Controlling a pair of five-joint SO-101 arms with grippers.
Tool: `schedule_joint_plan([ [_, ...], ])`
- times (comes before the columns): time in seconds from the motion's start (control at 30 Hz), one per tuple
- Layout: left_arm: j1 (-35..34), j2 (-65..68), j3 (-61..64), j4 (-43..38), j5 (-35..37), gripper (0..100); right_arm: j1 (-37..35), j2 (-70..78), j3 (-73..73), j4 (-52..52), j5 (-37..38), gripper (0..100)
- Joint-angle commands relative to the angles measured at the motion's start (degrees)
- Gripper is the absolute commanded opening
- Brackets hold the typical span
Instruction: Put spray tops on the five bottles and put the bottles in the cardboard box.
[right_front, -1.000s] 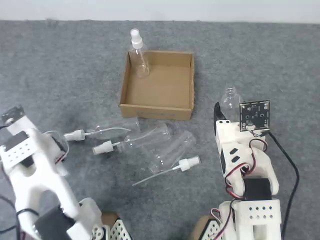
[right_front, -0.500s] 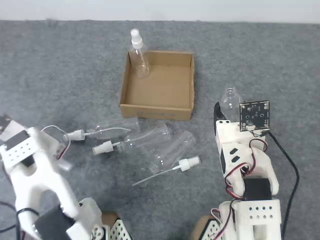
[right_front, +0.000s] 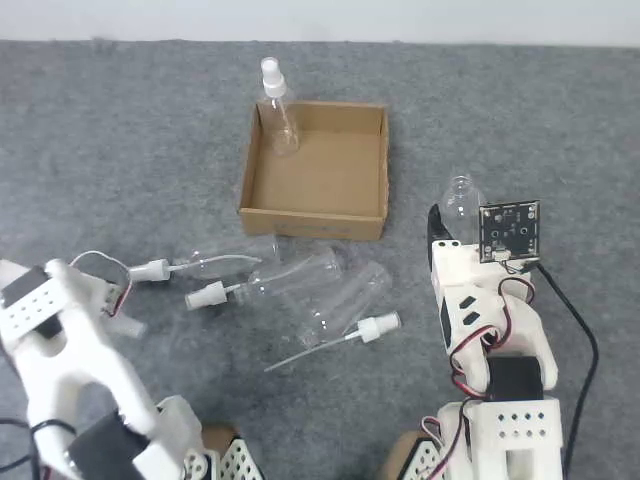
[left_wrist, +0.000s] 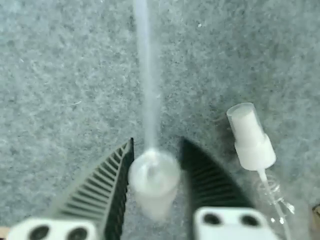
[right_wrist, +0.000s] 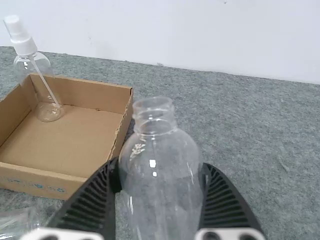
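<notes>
My left claw (left_wrist: 156, 145) is opening around a loose spray top (left_wrist: 152, 181), whose dip tube points away over the bench. It hangs low near the near-left corner. My right claw (right_wrist: 159, 172) is clamped round an open bottle (right_wrist: 157, 142), which it holds upright with a bare neck, just beside the near-right corner of the cardboard box (right_front: 262, 170).

I judge the job about a fifth done. One capped bottle (right_front: 280, 115) stands in the box's far-left corner, and that is the only one finished. The bottle in my right claw needs the top in my left and then a place in the box.

Three lying bottles are left on the middle of the bench, between the box and its near edge. The leftmost bottle (right_front: 228, 260) has a white top (left_wrist: 250, 136) at its mouth, but the left wrist view shows bare tube between cap and neck, so I take it as not seated. The middle bottle (right_front: 292, 276) also carries a top (right_front: 207, 295), though I cannot tell whether it is screwed down. The third bottle (right_front: 345, 293) has none, and its top (right_front: 378, 326) lies loose just beside it.

The bench (right_front: 120, 140) is covered in grey, carpet-like felt, and a plain white wall (right_wrist: 200, 30) rises behind its far edge.
</notes>
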Motion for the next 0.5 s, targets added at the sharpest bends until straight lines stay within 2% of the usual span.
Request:
schedule_joint_plan([
  [0.0,-0.4,-0.6,1.1,-1.5,2.7,30,-0.7,-0.9,-0.3,-1.1,1.1,5.4],
  [0.47,-0.5,-0.8,0.0,-2.3,2.5,30,-0.7,-0.9,-0.3,-1.1,1.1,5.4],
])
